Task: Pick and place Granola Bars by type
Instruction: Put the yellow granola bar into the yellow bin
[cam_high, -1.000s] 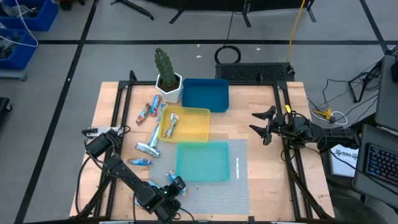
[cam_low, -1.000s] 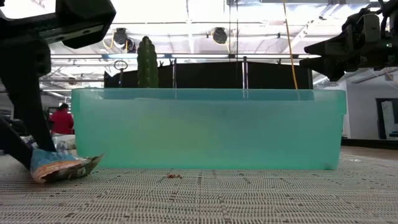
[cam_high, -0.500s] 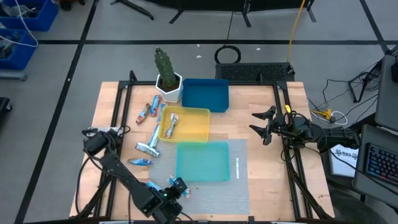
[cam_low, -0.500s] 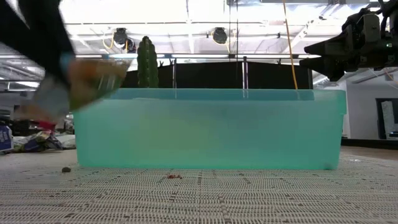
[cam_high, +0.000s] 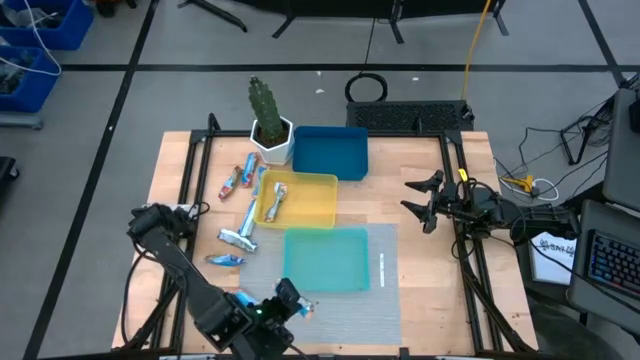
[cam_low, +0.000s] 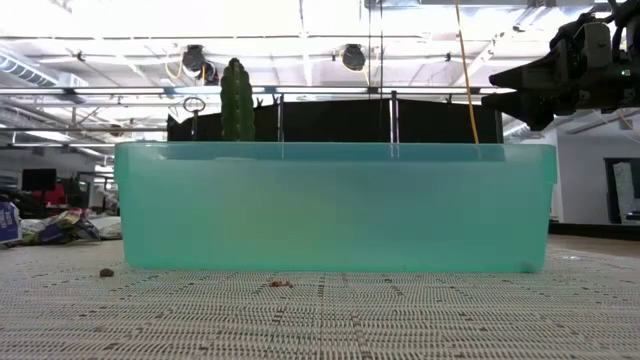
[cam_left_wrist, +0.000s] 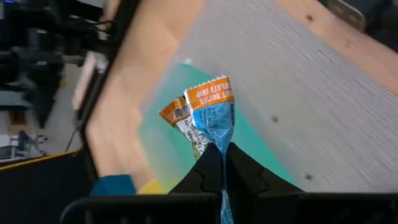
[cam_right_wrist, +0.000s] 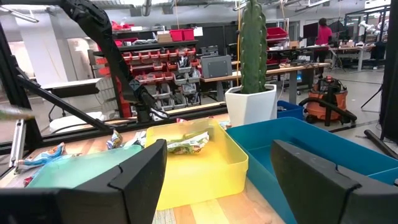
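Note:
My left gripper (cam_high: 293, 300) hovers over the grey mat by the teal tray's (cam_high: 325, 258) near left corner, shut on a blue-and-orange granola bar (cam_left_wrist: 211, 115). Several more bars lie on the wood left of the trays (cam_high: 238, 237), and one rests in the yellow tray (cam_high: 277, 201). The blue tray (cam_high: 332, 152) sits behind the yellow one. My right gripper (cam_high: 425, 200) waits open at the table's right side, above the wood. My left gripper pinches the bar between its two fingers (cam_left_wrist: 208, 171) at one end of the wrapper (cam_left_wrist: 217, 146). The orange-banded end (cam_left_wrist: 210, 96) juts out past the fingertips. The bar is lifted clear of the mat.
A potted cactus (cam_high: 268, 118) stands at the far left of the blue tray. A small white strip (cam_high: 382, 268) lies on the mat right of the teal tray. The teal tray's wall (cam_low: 335, 205) fills the low view.
My left gripper has risen from the mat with the bar, lifting it clear, and has moved slightly toward the teal tray. In the low view the bar went from lying on the mat to out of sight above.

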